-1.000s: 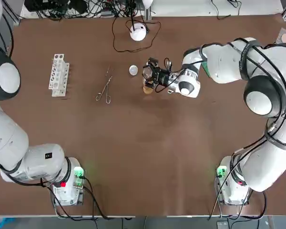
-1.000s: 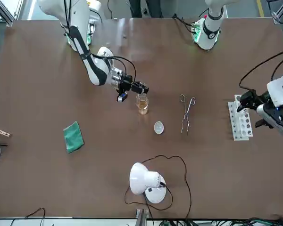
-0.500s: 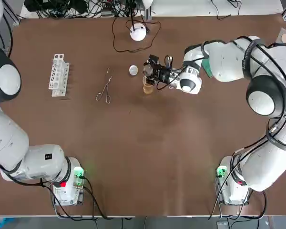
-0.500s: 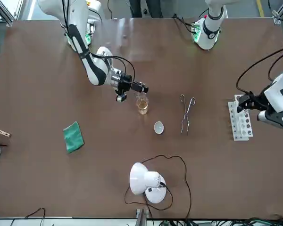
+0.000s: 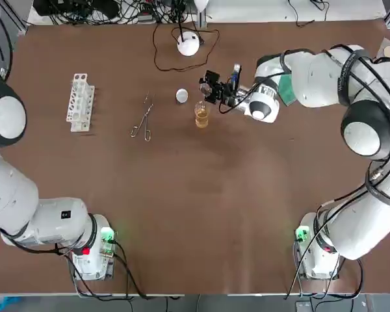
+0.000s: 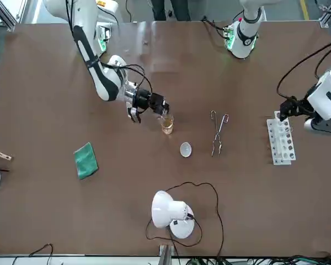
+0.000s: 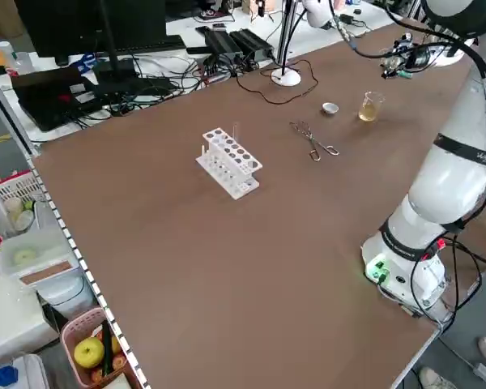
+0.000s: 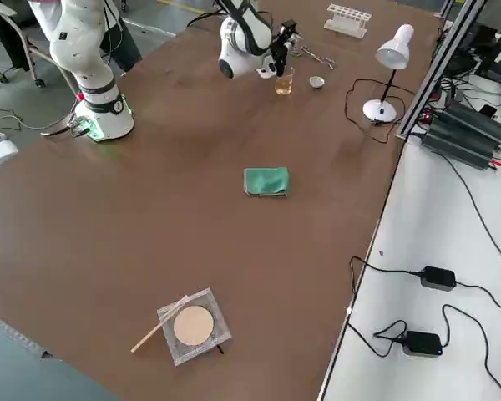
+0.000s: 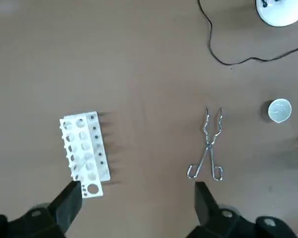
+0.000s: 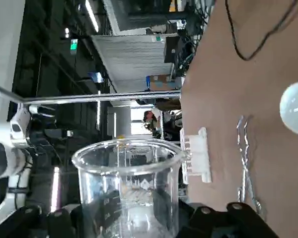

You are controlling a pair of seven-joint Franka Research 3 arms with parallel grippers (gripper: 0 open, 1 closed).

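right claw [image 5: 211,91]: far-centre of the brown bench [image 5: 214,195], rolled sideways, clenched on a clear glass beaker [image 10: 126,183].
held beaker: base sits between the two fingers [image 10: 204,217]. Wrist view has it tipped over, axis roughly parallel to the bench top. Can't make it out in the overhead shot.
second beaker: glass beaker with amber liquid [image 5: 201,116], upright on the bench. It is just on the robot's side of the right claw, close under it but not gripped.
near it: small white round dish [image 5: 182,95] just beside the amber beaker, on the far-left side. Metal tongs [image 5: 143,123] lie flat further toward the robot's left.
left claw [image 9: 136,187]: released, fingers spread wide, nothing between them. Hangs above the bench at the robot's left.
under left claw: white test-tube rack [image 9: 84,153], nearest thing to it, not touched. The tongs are off to the other side in the wrist view.
other: white desk lamp [image 5: 188,44] at the far edge, its cable looping toward the dish. Green cloth [image 6: 85,160] on the robot's right, well apart from both beakers.
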